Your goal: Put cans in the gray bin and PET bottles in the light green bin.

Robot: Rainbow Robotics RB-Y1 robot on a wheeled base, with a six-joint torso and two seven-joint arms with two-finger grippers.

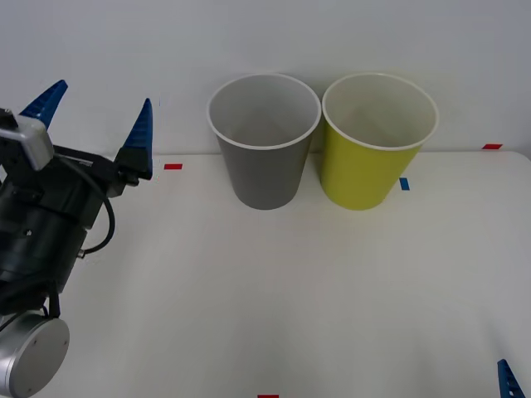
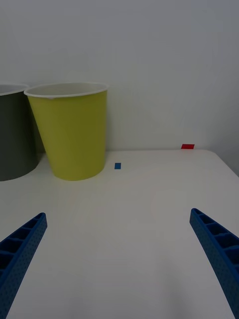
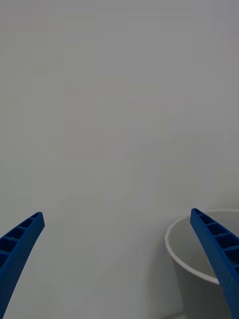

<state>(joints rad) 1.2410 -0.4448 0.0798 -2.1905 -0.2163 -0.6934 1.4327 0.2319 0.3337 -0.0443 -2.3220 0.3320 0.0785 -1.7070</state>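
The gray bin (image 1: pixel 264 166) and the light green bin (image 1: pixel 365 170) stand upright side by side at the back of the white table, both showing pale insides. No cans or PET bottles are in view. My left gripper (image 1: pixel 95 120) is raised at the left, open and holding nothing, higher than the bins' rims and well left of the gray bin (image 3: pixel 196 294). My right gripper (image 2: pixel 118 214) is open and holds nothing, low over the table's right front. It faces the light green bin (image 2: pixel 72 134), with the gray bin (image 2: pixel 12 137) beside it.
Small tape marks lie on the table: red (image 1: pixel 172 167) left of the gray bin, blue (image 1: pixel 404 183) beside the green bin, red (image 1: pixel 492 147) at the far right. A plain white wall rises right behind the bins.
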